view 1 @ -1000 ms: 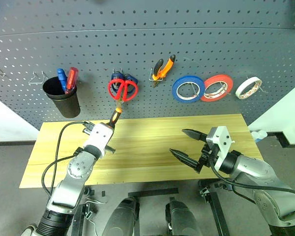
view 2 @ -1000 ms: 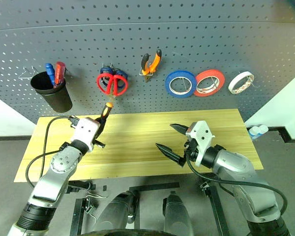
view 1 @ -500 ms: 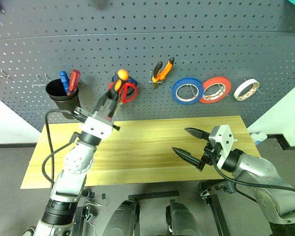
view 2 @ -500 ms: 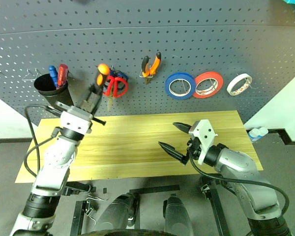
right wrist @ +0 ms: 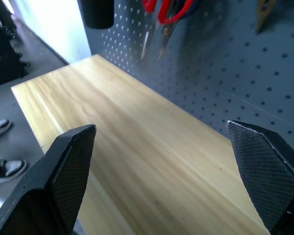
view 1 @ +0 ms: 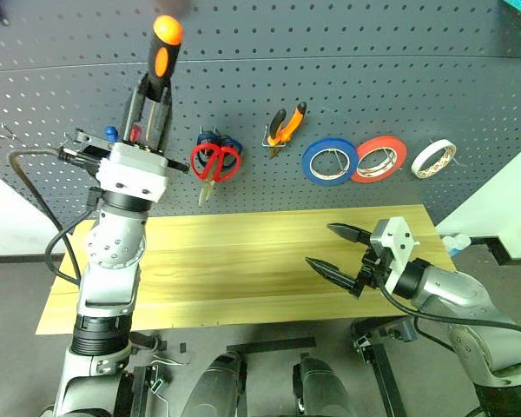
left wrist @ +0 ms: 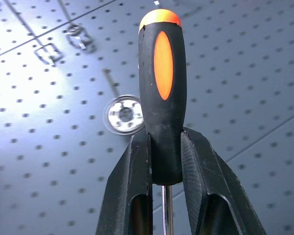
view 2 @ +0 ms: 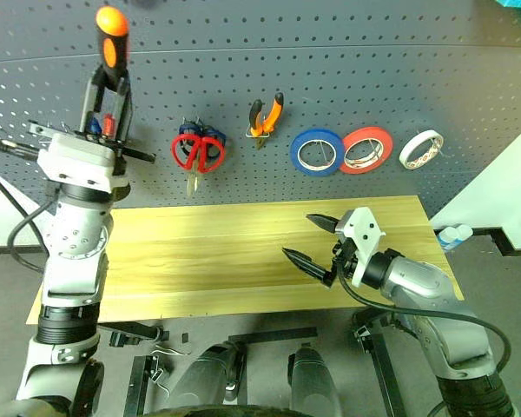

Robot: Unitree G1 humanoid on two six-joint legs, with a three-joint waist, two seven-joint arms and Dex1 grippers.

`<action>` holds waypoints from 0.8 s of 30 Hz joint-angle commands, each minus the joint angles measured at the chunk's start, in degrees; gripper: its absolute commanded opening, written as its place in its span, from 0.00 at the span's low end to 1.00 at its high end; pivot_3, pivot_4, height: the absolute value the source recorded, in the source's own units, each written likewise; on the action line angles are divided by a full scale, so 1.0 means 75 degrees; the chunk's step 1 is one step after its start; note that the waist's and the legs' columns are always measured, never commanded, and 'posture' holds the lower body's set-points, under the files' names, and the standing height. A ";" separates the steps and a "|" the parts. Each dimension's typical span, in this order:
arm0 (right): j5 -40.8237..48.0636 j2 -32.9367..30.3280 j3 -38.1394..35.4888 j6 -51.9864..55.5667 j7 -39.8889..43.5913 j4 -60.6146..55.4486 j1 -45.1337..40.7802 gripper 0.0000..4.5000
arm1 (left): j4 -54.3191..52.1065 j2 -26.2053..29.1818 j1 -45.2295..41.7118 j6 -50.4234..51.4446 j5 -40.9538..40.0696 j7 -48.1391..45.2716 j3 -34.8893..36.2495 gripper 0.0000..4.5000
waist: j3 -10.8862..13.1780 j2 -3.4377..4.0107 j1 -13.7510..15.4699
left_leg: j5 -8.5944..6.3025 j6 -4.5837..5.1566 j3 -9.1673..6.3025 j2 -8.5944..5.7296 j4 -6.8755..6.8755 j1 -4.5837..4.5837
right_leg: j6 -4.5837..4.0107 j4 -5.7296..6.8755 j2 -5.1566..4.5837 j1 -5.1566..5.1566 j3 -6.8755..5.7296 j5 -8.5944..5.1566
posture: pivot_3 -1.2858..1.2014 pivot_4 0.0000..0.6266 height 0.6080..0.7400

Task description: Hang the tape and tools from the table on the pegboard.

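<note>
Screwdriver (view 1: 163, 48) first: I am holding it in the left gripper (view 1: 149, 109), whose two fingers (left wrist: 132, 186) are closed tight on the lower end of the orange-and-black handle. The handle is standing above the fingertips and the thin metal shaft is running down between them toward the wrist, as the left wrist view shows. I am carrying it handle-up, I judge, so that it can be brought to a holder on the pegboard (view 1: 373, 69). The black cup (view 1: 94, 149), with the blue and red screwdrivers in it, is sitting just behind and below these fingers, and is partly hidden by the arm.

Right gripper (view 1: 333, 252): I am keeping it level over the worktop (view 1: 243, 261), fingers (right wrist: 73, 171) spread wide and gripping nothing. The bare wood is lying between and beneath them. I judge it is parked here to stay clear of the left arm's work.

Remaining task items are hanging on the board, well beyond both sets of fingers. The red scissors (view 1: 215, 162) are hanging over the blue-handled pair. To the right of them are the pliers (view 1: 286, 124), then the blue roll (view 1: 332, 160), the red-orange roll (view 1: 382, 158) and the whitish tape (view 1: 438, 157). No tool is lying on the worktop, so I judge the screwdriver to be the last piece outstanding.

Risk noted: the grip is low on the handle, so the tool could pivot when it meets a hook.
</note>
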 commanded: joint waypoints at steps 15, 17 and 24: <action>0.2242 -0.0284 -0.1205 0.0658 -0.0349 -0.0991 -0.1204 1.00 | 0.1045 0.0663 -0.0492 -0.0421 0.0593 0.0866 0.0887 0.10 | -0.0024 -0.0021 0.0004 | 0.0001 0.0000 0.0000 0.0000 0.0005 0.0002 | -0.0003 0.0010 -0.0001 -0.0001 0.0000 0.0003 | 0.52 0.20 0.84; 0.2198 -0.0323 -0.1226 0.0646 -0.0298 -0.0926 -0.1172 1.00 | 0.0916 0.0666 -0.0336 -0.0251 0.0613 0.0920 0.1001 0.10 | -0.0024 -0.0021 0.0001 | 0.0001 0.0000 0.0000 0.0000 0.0005 0.0002 | -0.0003 0.0011 -0.0001 -0.0002 0.0000 0.0003 | 0.52 0.20 0.84; 0.2608 -0.0428 -0.1493 0.0695 -0.0316 -0.0900 -0.1377 1.00 | 0.0677 0.0589 0.0145 -0.0019 0.0727 0.1120 0.1176 0.10 | -0.0025 -0.0020 0.0002 | -0.0013 0.0025 0.0003 0.0002 0.0006 0.0002 | -0.0004 0.0018 0.0000 -0.0007 0.0005 0.0003 | 0.52 0.23 0.84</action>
